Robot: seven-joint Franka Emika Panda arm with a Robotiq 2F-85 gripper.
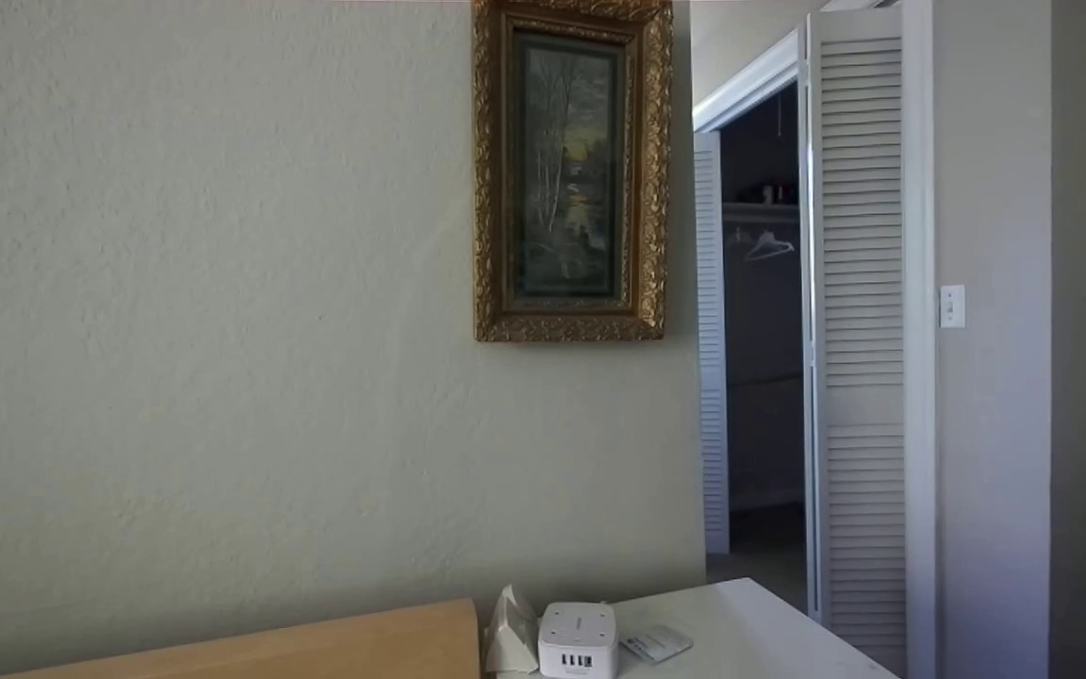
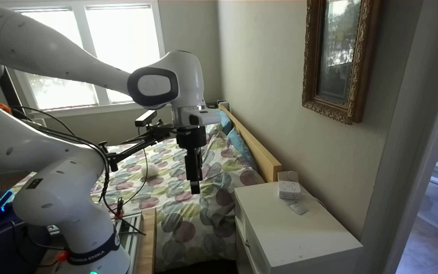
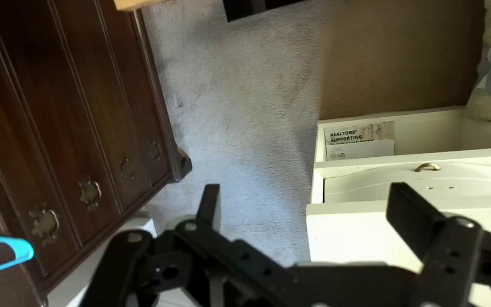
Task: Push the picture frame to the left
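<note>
The picture frame [image 1: 647, 217], ornate gold-brown around a dark greenish painting, hangs on the wall near its right end. It hangs about upright; its top edge is cut off. It also shows at the upper right of an exterior view [image 2: 356, 76], with window glare on its glass. My gripper [image 2: 195, 187] points down over the floor, left of and lower than the frame, well apart from it. In the wrist view my gripper [image 3: 307, 204] has its fingers wide apart with nothing between them. The frame is out of the wrist view, and the arm is out of an exterior view.
A white cabinet [image 2: 310, 232] stands under the frame, bearing a white power block [image 2: 289, 190] and a small packet [image 2: 298, 207]. A wooden headboard [image 2: 255, 142] runs along the wall behind the bed [image 2: 183, 205]. A dark dresser [image 3: 70, 98] and a louvered door [image 1: 862, 283] also show.
</note>
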